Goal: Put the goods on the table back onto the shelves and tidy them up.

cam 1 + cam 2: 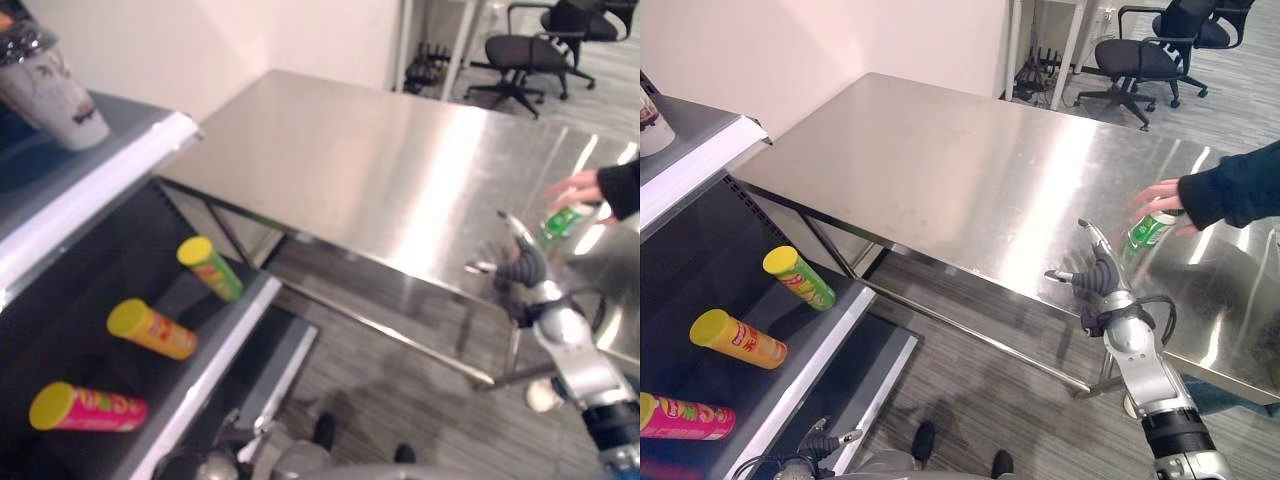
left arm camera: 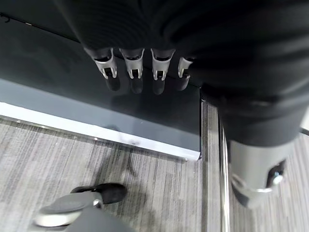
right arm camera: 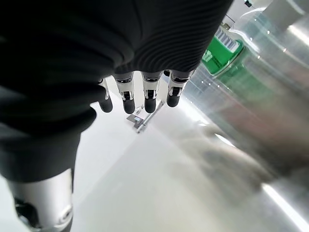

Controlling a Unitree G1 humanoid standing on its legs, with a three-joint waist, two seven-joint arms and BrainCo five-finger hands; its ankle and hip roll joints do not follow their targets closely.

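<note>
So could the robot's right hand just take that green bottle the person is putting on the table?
Probably yes. The right hand is open above the table's near edge, close beside the green bottle, with bare steel between them. The person's hand on the bottle's top is the one thing in the way.

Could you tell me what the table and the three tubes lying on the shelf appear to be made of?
The table looks like brushed stainless steel: a silver top with soft glare streaks and blurred reflections. The yellow-lidded green tube, orange tube and pink tube look like printed cardboard canisters with smooth plastic lids, though cardboard is a guess from their matte printed sides.
</note>
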